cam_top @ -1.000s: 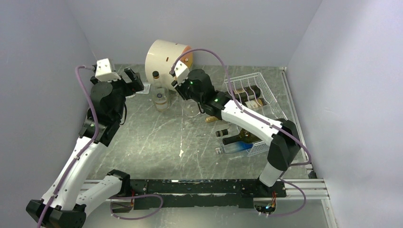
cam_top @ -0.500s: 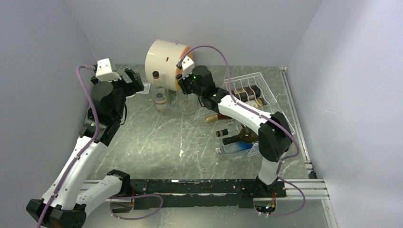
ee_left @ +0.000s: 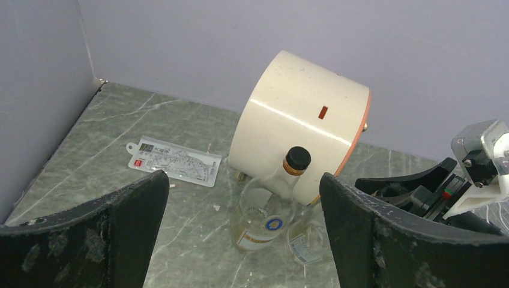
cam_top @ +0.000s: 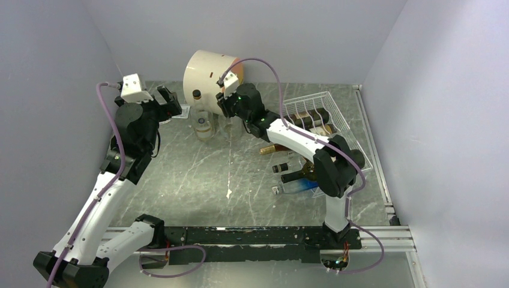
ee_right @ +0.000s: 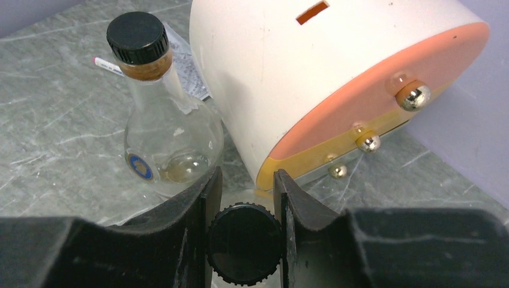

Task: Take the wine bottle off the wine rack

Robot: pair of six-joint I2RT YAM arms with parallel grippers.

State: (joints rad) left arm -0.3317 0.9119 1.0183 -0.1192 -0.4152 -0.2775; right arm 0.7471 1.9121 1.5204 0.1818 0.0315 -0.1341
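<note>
The white wire wine rack (cam_top: pixel 336 111) stands at the right with several dark bottles lying in it. My right gripper (cam_top: pixel 230 111) is well left of the rack, in front of the cream drum. In the right wrist view it (ee_right: pixel 245 198) is shut on the black cap (ee_right: pixel 244 243) of a clear wine bottle (cam_top: pixel 232 127) that hangs upright under it. That bottle (ee_left: pixel 307 240) shows beside a round clear flask (ee_left: pixel 270 210), its base at or near the table. My left gripper (ee_left: pixel 243 234) is open and empty, left of the flask (cam_top: pixel 203 123).
The cream drum with an orange face (cam_top: pixel 210 71) lies at the back, close behind the held bottle and the flask (ee_right: pixel 171 138). A printed card (ee_left: pixel 174 161) lies on the table left of the drum. Walls close in the left, back and right sides.
My right gripper has lowered the clear bottle a little, beside the flask and in front of the drum. The left arm has not moved.
</note>
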